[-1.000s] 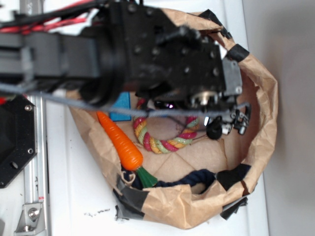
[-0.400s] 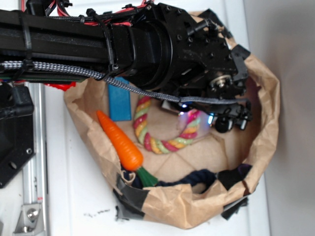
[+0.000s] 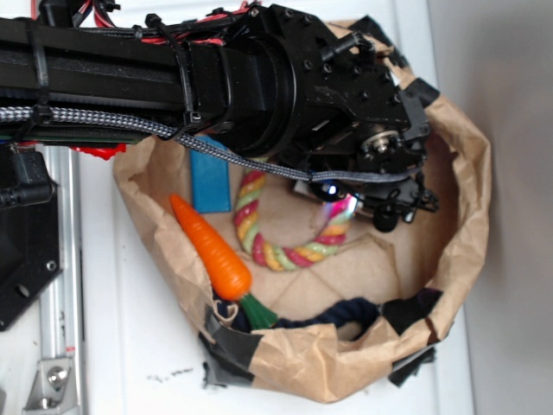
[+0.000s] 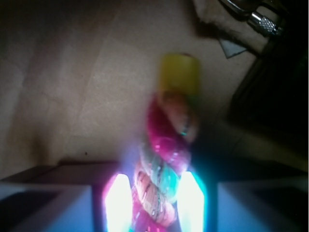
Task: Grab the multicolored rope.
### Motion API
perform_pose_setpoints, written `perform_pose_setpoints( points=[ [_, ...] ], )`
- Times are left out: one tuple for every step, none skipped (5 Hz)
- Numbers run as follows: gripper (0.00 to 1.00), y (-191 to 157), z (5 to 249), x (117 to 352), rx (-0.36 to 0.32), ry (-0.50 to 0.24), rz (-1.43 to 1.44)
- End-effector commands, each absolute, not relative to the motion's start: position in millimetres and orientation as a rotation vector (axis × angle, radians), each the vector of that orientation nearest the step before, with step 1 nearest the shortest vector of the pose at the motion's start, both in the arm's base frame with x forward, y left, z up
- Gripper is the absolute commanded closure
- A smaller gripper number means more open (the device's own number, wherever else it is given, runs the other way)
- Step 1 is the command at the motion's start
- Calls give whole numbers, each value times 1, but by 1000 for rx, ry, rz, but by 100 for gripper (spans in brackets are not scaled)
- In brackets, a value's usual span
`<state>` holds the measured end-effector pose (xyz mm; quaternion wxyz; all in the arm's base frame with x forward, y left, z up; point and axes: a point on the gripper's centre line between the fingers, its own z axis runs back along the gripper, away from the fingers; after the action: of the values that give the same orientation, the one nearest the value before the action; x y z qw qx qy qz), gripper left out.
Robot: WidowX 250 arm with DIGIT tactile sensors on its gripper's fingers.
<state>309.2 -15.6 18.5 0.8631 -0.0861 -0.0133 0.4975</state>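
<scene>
Lower now, my gripper [image 4: 154, 203] straddles the twisted multicolored rope [image 3: 259, 246] on the crumpled brown paper bag [image 3: 467, 173] floor; jaws look spread, though glare blurs them.

Exterior light: bright, even and diffuse; the white table [image 3: 138, 328] was near washed out.
Exterior shadow: the black arm [image 3: 259, 78] showed little detail; it darkened the bag [image 3: 458, 216] floor beneath it.
Exterior sharpness: fairly sharp, slightly soft on the arm.
Exterior glow: a pink-blue spot lit the rope [image 3: 259, 246] under the gripper [image 3: 346, 201].
Wrist light: dim overall, corners falling to black.
Wrist glare: two blown-out glowing strips, pink-white and cyan, flanked the rope [image 4: 166, 159] at the bottom.
Wrist focus: blurred throughout; the yellow rope cap was soft.
</scene>
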Motion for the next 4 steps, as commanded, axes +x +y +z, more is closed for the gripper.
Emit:
perform_pose_setpoints(
  points=[
    [100, -1, 89, 320, -173, -269, 626],
    [100, -2, 139, 304, -249, -293, 376],
    [100, -7, 190, 287, -270, -212, 164],
    [100, -16, 207, 281, -216, -173, 29]
  ],
)
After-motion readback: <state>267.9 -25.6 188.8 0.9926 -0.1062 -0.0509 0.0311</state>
